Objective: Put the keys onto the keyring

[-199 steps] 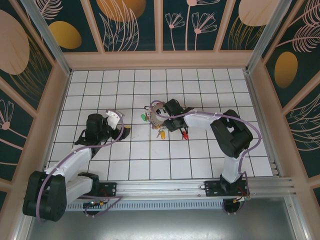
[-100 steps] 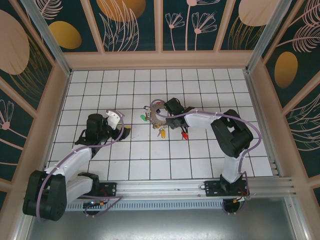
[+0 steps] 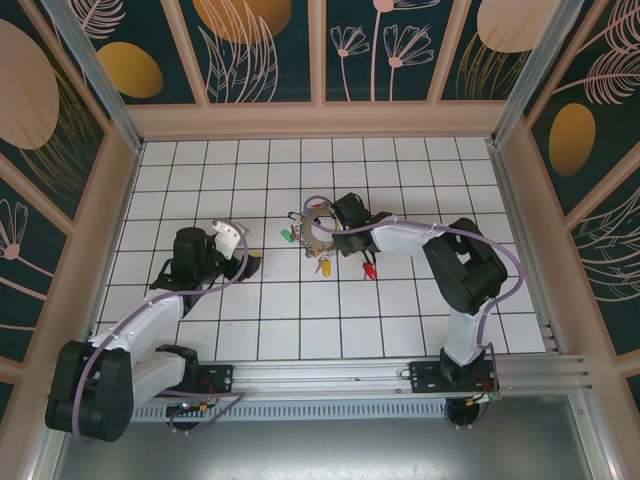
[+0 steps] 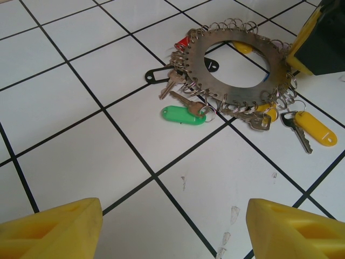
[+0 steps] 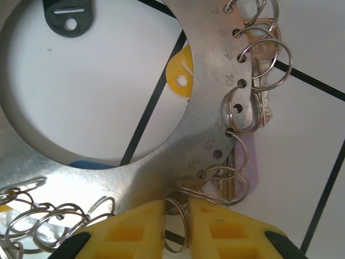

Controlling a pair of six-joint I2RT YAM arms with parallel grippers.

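blue key tag (image 5: 89, 164) mostly under metal disc (image 5: 207, 102), disc cropped by frame edges

**Fig.** Item count, by kind.
- Grippers: 2, the left gripper (image 4: 173, 229) and the right gripper (image 5: 186, 226), each w/ 2 yellow fingers (image 4: 51, 229).
- Flat metal ring (image 4: 242, 93): 1.
- Small wire rings (image 4: 235, 24) along its rim: many; they overlap too much for an exact no.
- Keys (image 4: 186, 100), by tag colour, left wrist view:
  - green tag (image 4: 183, 115): 1
  - red tag (image 4: 182, 42): 1
  - yellow tags (image 4: 318, 131): at least 2
  - black tags (image 4: 155, 75): 2
- Blue tag (image 5: 89, 163), right wrist view: 1.
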